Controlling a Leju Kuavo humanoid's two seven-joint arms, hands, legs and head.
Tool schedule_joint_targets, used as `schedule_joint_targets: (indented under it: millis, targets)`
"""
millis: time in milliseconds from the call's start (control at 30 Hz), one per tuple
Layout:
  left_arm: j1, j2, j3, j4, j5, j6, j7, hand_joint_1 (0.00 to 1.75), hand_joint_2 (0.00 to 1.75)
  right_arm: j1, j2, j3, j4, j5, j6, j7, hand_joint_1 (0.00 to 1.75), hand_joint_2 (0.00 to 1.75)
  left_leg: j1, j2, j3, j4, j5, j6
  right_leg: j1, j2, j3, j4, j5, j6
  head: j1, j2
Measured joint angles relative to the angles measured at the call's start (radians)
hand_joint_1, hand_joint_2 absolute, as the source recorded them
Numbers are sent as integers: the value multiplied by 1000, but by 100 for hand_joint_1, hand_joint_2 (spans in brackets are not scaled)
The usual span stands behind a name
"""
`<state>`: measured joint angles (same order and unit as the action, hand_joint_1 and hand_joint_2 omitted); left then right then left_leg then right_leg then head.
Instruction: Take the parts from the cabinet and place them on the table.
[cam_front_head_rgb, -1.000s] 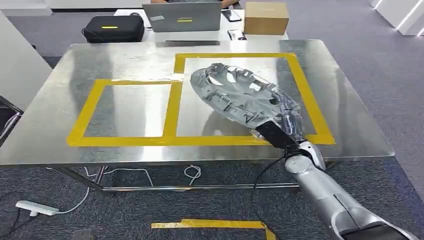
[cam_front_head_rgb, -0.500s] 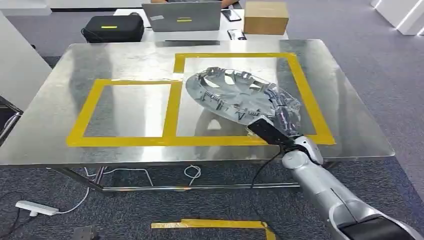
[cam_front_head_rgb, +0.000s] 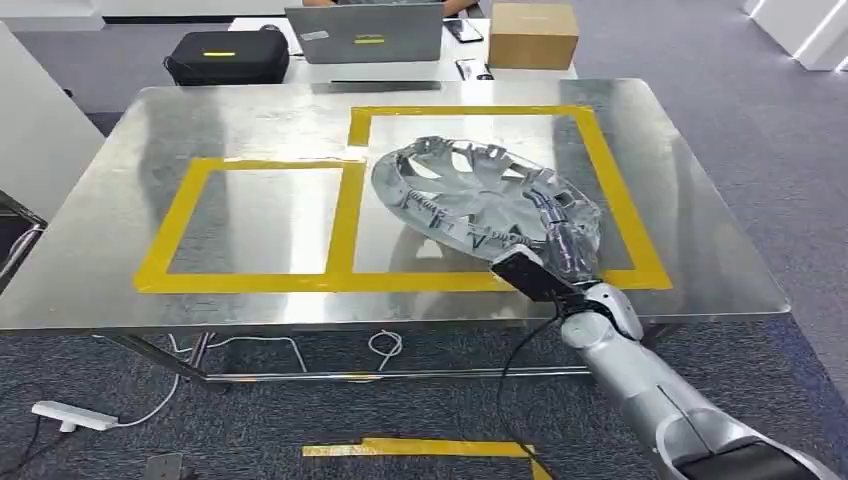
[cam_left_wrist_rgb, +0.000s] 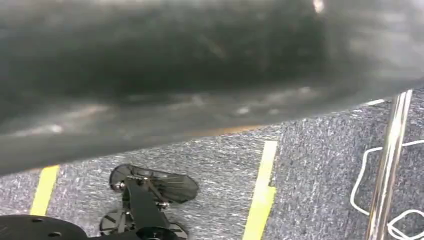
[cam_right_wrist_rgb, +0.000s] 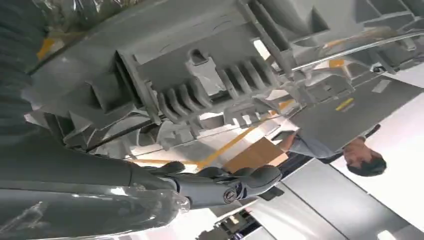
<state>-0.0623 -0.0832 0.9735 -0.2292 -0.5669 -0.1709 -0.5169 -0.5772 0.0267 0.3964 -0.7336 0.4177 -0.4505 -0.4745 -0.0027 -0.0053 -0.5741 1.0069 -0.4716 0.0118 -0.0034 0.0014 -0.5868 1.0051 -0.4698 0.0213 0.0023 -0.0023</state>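
A silver wheel cover (cam_front_head_rgb: 470, 190) lies tilted low over the right yellow-taped rectangle (cam_front_head_rgb: 600, 170) on the steel table (cam_front_head_rgb: 120, 280). My right hand (cam_front_head_rgb: 563, 245) grips the cover's near right rim, with the arm reaching in over the table's front edge. Whether the cover's far edge touches the table I cannot tell. The right wrist view shows the ribbed underside of the cover (cam_right_wrist_rgb: 210, 85), with my dark fingers (cam_right_wrist_rgb: 220, 185) curled around its rim.
A second yellow-taped rectangle (cam_front_head_rgb: 170, 230) lies to the left on the table. Behind the table stand a laptop (cam_front_head_rgb: 365, 35), a black case (cam_front_head_rgb: 225, 55) and a cardboard box (cam_front_head_rgb: 532, 35). A person (cam_right_wrist_rgb: 350, 147) sits beyond. Cables and a power strip (cam_front_head_rgb: 70, 415) lie on the carpet.
My right hand has lowered the wheel cover and laid it flatter toward the table, and the wrist has drawn slightly nearer the front edge.
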Motion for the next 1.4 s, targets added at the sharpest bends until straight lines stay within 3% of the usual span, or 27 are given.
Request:
schedule_joint_targets:
  millis: [267,533,667,800,1400]
  targets:
    - [-1,0,-1,0,-2,-5,0,0,0,19,0,4,-56,8,-16,-18,0,175,0,0,0,0,0,0,0,0,0,0,0,0,0,0]
    - [-3,0,-16,0,-11,-7,0,0,0,13,0,24,-106,39,-14,3,0,175,0,0,0,0,0,0,0,1,-1,0,0,0,0,0]
    - [-14,-2,-25,0,-20,-14,2,0,0,-32,0,31,-86,49,-13,25,0,175,0,0,0,0,0,0,0,1,-1,0,0,0,0,0]
    - [-18,-6,-35,0,-20,-14,6,0,0,-72,0,31,-47,39,-13,3,0,175,0,0,0,0,0,0,0,1,0,0,0,0,0,0]
    - [-12,-7,-43,0,-16,-8,6,0,0,-61,0,31,14,3,9,-24,0,175,0,0,0,0,0,0,0,1,-1,0,0,0,0,0]
